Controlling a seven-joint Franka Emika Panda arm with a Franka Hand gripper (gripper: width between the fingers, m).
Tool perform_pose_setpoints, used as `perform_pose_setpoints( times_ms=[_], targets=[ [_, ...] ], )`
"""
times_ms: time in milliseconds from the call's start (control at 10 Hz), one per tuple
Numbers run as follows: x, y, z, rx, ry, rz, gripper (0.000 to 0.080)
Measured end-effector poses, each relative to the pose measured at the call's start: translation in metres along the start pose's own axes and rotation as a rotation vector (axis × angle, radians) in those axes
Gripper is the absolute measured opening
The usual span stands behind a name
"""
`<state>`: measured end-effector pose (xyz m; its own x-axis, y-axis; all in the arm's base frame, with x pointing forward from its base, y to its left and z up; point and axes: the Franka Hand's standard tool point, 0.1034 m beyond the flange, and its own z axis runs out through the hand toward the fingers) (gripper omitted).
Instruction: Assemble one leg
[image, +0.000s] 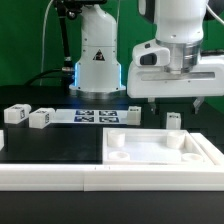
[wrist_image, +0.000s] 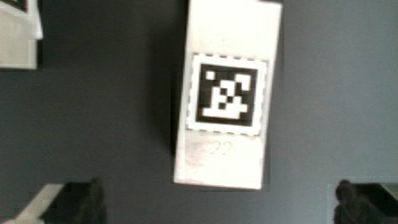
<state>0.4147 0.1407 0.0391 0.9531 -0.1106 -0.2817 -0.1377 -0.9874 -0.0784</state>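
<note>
Gripper (image: 173, 102) hangs over the leg (image: 173, 121), fingers (wrist_image: 71, 205) spread wide, gripping nothing. Leg lies toward the bench's edge on the exterior view's right, just beside the socketed white board (image: 160, 150).

The leg (wrist_image: 226, 160) is white, with a black-and-white square tag (wrist_image: 228, 93) on its face. Around the leg the bench (wrist_image: 107, 120) is dark grey, and my jaws are black.
</note>
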Motion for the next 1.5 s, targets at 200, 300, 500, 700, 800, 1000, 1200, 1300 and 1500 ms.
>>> perform_pose_setpoints(
  times_ms=[200, 300, 500, 700, 800, 1000, 1200, 1300, 1500],
  targets=[
    [-0.004, 0.003, 0.001, -0.009, -0.112, 0.004, 0.0649],
    [-0.004, 0.003, 0.002, -0.013, -0.187, 0.010, 0.0649],
    [-0.005, 0.002, 0.005, -0.021, -0.312, 0.018, 0.0649],
    [-0.003, 0.003, 0.010, -0.032, -0.465, 0.028, 0.0649],
    [-0.004, 0.003, 0.014, -0.036, -0.526, 0.028, 0.0649],
    [-0.004, 0.000, 0.022, -0.044, -0.662, 0.023, 0.0649],
    [-0.002, -0.003, 0.028, -0.044, -0.672, 0.018, 0.0649],
    [-0.003, -0.004, 0.030, -0.046, -0.673, 0.015, 0.0649],
    [-0.004, -0.005, 0.034, -0.046, -0.663, 0.008, 0.0649]
  ],
)
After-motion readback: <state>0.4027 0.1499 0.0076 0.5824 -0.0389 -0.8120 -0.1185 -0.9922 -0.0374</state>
